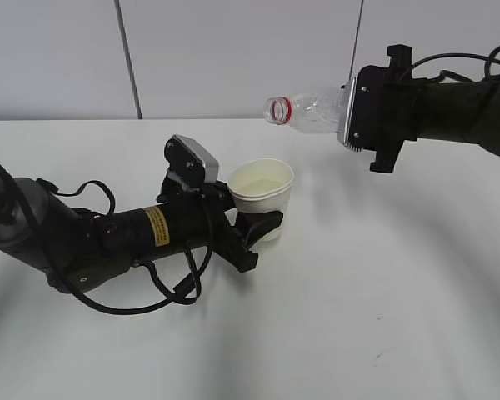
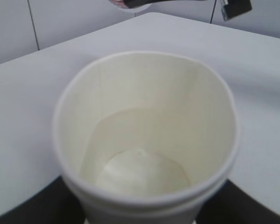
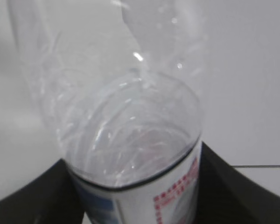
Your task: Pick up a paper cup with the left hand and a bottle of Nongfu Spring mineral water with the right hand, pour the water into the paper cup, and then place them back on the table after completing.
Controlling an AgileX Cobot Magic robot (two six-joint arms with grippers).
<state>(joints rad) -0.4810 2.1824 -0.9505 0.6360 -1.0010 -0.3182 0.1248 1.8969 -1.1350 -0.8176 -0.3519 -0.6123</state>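
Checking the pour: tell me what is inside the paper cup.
The paper cup shows a pale inner wall and round bottom; clear water cannot be made out. Its outside base is partly hidden by the left end effector.

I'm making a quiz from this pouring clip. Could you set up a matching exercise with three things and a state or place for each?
Things:
1. paper cup
2. bottle
3. table

States:
A. lying sideways in the air, open mouth pointing left
B. plain white, under both arms
C. upright, held in the left gripper

Pairs: 1-C, 2-A, 3-B
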